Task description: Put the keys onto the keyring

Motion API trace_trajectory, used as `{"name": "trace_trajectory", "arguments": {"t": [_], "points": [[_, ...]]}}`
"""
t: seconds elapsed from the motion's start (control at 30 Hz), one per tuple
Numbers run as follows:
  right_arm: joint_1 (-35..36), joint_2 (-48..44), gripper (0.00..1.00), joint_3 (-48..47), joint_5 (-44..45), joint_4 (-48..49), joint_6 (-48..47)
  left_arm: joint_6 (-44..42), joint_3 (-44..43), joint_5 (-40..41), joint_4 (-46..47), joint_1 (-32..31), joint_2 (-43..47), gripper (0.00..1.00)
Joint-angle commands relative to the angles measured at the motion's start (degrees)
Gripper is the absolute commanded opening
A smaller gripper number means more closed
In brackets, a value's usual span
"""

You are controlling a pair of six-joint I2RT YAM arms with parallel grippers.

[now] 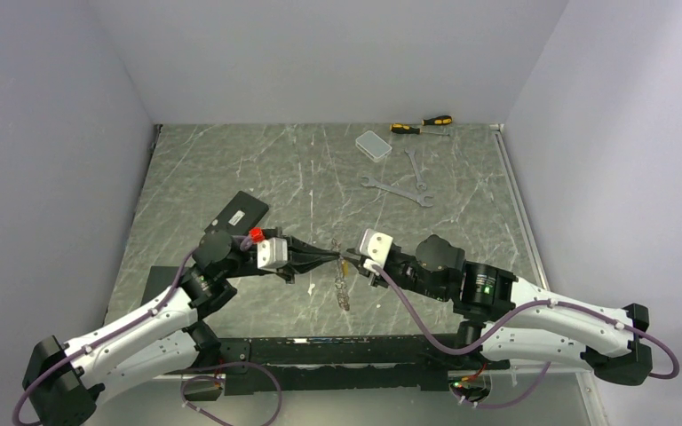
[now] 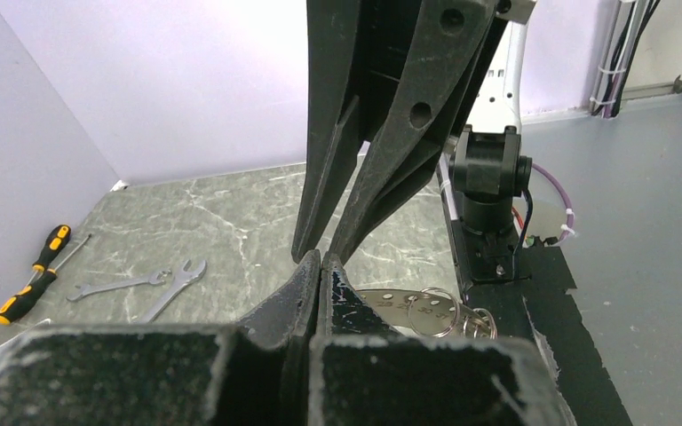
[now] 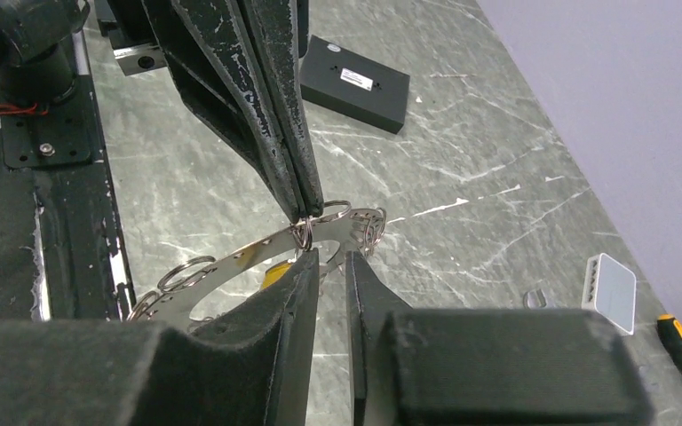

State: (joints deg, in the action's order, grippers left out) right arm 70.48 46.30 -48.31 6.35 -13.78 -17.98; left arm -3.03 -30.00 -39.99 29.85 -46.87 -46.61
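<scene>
The keyring (image 3: 231, 262) is a flat silver ring band with holes and small split rings on it. It hangs off the table between both grippers, and in the top view (image 1: 343, 288) it dangles below them. A key with a yellow head (image 3: 275, 272) shows behind it. My left gripper (image 3: 305, 213) is shut on a small split ring at the keyring's upper edge; it also shows in the top view (image 1: 336, 256) and in its own wrist view (image 2: 321, 259). My right gripper (image 3: 330, 262) faces it with a narrow gap between its jaws, tips at the ring's edge (image 1: 352, 258).
A black box (image 1: 241, 213) lies left of the grippers. A clear plastic box (image 1: 374, 145), two wrenches (image 1: 397, 188) and yellow-and-black screwdrivers (image 1: 422, 125) lie at the back. The black arm-base rail (image 1: 320, 351) runs along the near edge.
</scene>
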Motion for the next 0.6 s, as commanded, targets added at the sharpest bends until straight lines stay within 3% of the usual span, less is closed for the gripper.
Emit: {"name": "trace_trajectory", "arguments": {"t": [0.0,0.17,0.3,0.57], "points": [[0.0,-0.3,0.21,-0.4,-0.9,3.1,0.3,3.7,-1.5,1.5,7.0,-0.2,1.3,0.00],[0.0,-0.7,0.21,-0.2,-1.5,3.8,0.7,6.4,-0.8,2.9,10.5,-0.2,0.7,0.00],[0.0,-0.2,0.13,0.1,-2.1,4.9,0.7,7.8,-0.3,3.9,13.1,-0.2,0.0,0.00],[0.0,1.7,0.14,-0.8,-2.1,6.2,0.9,9.4,0.9,5.8,16.9,-0.2,-0.9,0.00]]}}
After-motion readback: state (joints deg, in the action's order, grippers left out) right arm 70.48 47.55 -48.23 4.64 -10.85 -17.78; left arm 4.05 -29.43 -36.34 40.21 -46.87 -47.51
